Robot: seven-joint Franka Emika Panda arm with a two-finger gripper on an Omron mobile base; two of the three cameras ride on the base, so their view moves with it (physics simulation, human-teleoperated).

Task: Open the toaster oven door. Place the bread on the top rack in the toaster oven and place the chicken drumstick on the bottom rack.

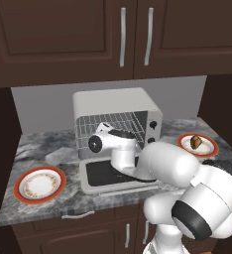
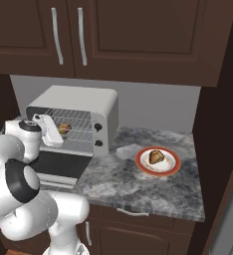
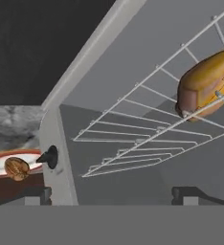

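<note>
Gripper (image 3: 112, 196) jaws wide, empty, at the mouth of the toaster oven (image 1: 115, 106). Toaster oven door (image 1: 113, 174) lies open flat below. Bread (image 3: 207, 86) sits on the top rack (image 3: 147, 103). Chicken drumstick (image 2: 156, 157) waits on its plate (image 2: 172, 168), well apart. Risk: on withdrawal the hand catches the rack wires and jolts the bread loose.

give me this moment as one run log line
toaster oven door: open, flat | bread: on top rack | chicken drumstick: on plate, right of oven | gripper: open, empty, at oven mouth
</note>
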